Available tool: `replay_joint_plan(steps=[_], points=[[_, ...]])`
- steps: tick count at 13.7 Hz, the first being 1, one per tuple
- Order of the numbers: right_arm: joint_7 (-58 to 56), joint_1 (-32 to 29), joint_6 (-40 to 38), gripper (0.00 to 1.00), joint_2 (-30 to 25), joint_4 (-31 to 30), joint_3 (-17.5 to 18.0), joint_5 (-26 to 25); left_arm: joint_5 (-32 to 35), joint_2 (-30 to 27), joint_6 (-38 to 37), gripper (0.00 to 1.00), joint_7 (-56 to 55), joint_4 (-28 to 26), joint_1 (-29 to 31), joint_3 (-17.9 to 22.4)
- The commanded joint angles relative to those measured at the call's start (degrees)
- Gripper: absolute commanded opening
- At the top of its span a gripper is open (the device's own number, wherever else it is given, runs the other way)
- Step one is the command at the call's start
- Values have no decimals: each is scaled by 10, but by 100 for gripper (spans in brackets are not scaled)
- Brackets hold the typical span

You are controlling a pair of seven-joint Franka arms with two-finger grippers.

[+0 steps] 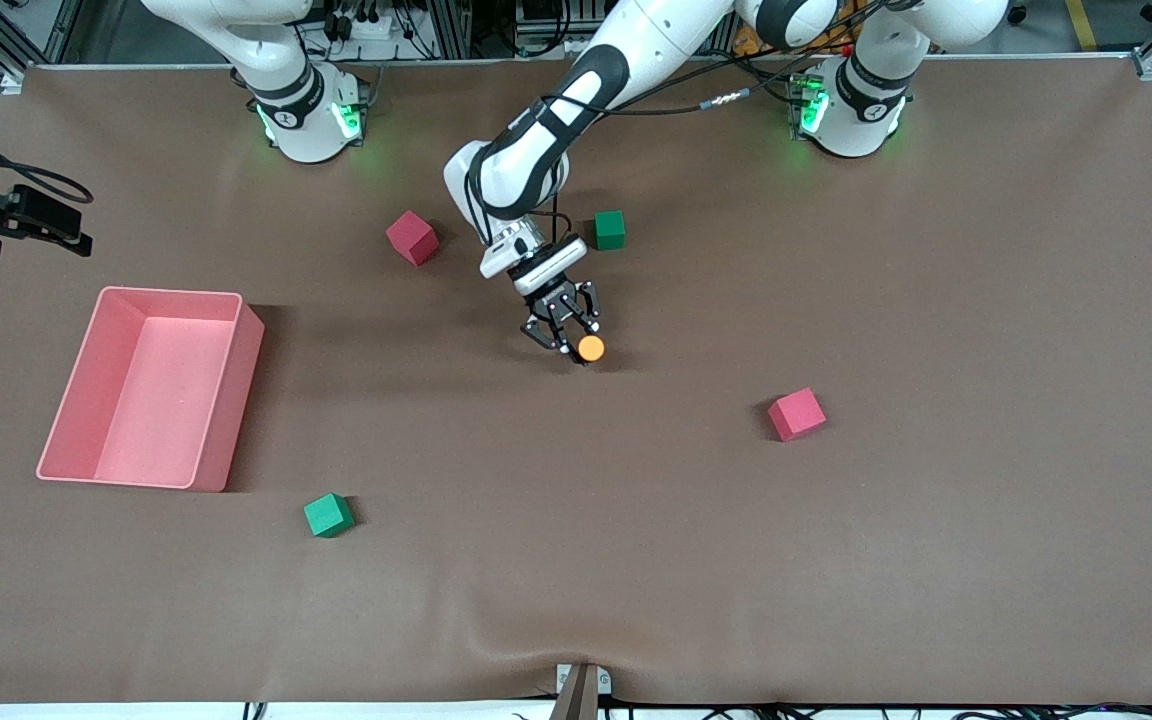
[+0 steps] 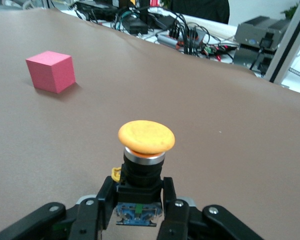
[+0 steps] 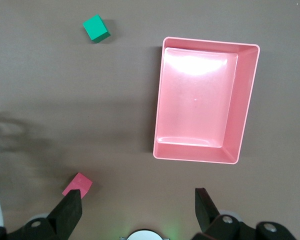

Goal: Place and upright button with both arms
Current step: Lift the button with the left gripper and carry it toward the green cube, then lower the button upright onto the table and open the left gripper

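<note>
The button [image 1: 591, 348], with a round orange cap on a short black body, is in the middle of the table. My left gripper [image 1: 576, 340] is shut on its black body and reaches down at a slant from the left arm's base. In the left wrist view the button [image 2: 146, 137] sits between the black fingers [image 2: 170, 192] of the left gripper [image 2: 139, 187], cap pointing away from the hand. It is just above the table; I cannot tell whether it touches. My right gripper [image 3: 137, 200] is open and empty, high over the table near the right arm's base, and waits.
A pink bin [image 1: 171, 292] stands toward the right arm's end, also in the right wrist view [image 3: 210, 42]. Pink-red cubes [image 1: 411, 237] [image 1: 796, 413] and green cubes [image 1: 609, 229] [image 1: 328, 515] lie scattered around the table. One pink-red cube [image 2: 51, 71] shows past the button.
</note>
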Motion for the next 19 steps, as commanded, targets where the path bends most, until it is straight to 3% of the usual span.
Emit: replay_joint_plan(steps=[1,19], points=[[-5,0,-1,100,1,3,-2,5,18,13,-15,5,-15,10,-13,11],[-2,2,1,100,2,4,-2,6,21,51,-14,10,-48,11,-25,13]])
